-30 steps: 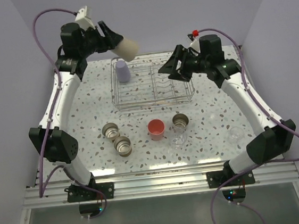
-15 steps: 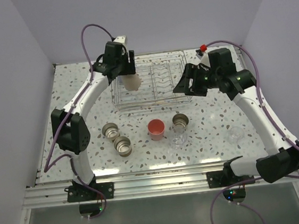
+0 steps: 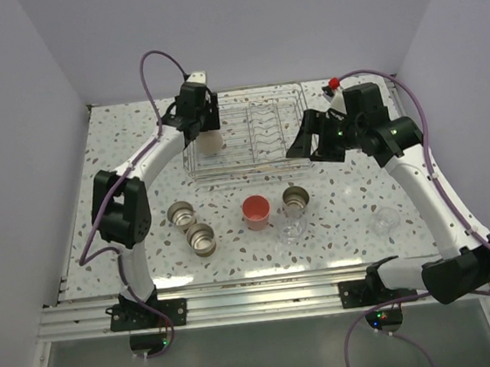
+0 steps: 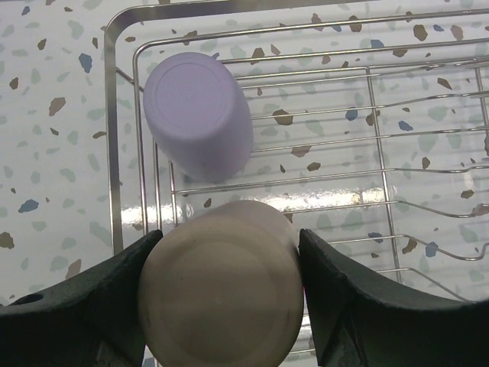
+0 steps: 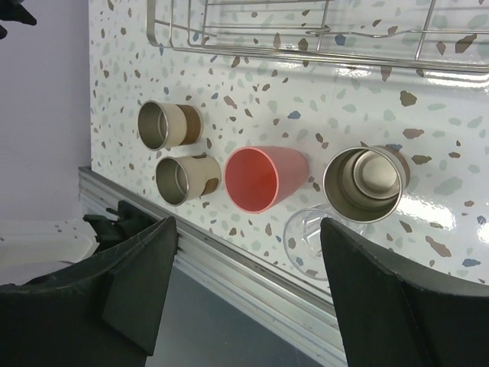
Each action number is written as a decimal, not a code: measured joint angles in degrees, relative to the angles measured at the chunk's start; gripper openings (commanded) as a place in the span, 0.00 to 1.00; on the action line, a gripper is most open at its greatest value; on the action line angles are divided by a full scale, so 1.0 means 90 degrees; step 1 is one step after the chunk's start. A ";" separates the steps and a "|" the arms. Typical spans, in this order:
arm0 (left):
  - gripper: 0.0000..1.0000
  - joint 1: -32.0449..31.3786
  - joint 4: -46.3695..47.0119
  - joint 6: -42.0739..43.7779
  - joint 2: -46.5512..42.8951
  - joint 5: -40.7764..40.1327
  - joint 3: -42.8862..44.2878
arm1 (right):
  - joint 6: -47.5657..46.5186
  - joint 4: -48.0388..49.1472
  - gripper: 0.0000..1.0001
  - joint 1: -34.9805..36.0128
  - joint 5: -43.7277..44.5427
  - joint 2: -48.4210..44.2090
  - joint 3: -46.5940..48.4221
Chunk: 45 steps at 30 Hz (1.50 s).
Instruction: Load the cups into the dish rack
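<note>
In front of the dish rack [image 3: 252,170], six are left: three metal cups [image 3: 181,214] [image 3: 201,238] [image 3: 296,198], the red cup [image 3: 256,210] and two clear cups [image 3: 293,227]. My right claw [image 5: 248,229] hangs spread and empty (above them). In the rack's left end stands the lavender cup [image 4: 200,115], inverted. My left claw [image 4: 229,245] clamps the beige cup [image 4: 221,294] beside it, perhaps not yet seated.

The dish rack [image 3: 258,140] sits midway along the table's [image 3: 138,168] far edge. At its left end are two cups, the rear cup [image 4: 197,115] behind the front cup [image 4: 221,290]. Before the rack, on the table, stand six more: left pair [image 3: 181,214] [image 3: 201,238], middle cup [image 3: 256,210], right pair [image 3: 296,198] [image 3: 293,227], and a clear cup farther right.
</note>
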 measured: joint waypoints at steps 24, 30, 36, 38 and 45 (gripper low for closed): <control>0.84 0.0223 0.0748 0.0046 0.0549 -0.0437 -0.0109 | -0.0272 -0.0423 0.82 0.0000 0.0369 -0.0041 0.0012; 0.99 0.0223 0.0860 0.0053 0.0549 -0.0379 -0.0109 | -0.0274 -0.0420 0.93 0.0000 0.0372 0.0049 0.0012; 1.00 0.0223 0.0845 0.0046 0.0498 -0.0197 -0.0141 | -0.0279 -0.0391 0.96 0.0000 0.0413 0.0056 -0.0019; 1.00 0.0223 0.0809 0.0027 0.0406 -0.0136 -0.0151 | -0.0291 -0.0367 0.96 0.0000 0.0488 0.0056 -0.0095; 1.00 0.0313 0.0767 -0.0597 -0.0682 0.0483 -0.0226 | -0.0277 -0.0279 0.95 0.0396 0.0685 0.0255 -0.0500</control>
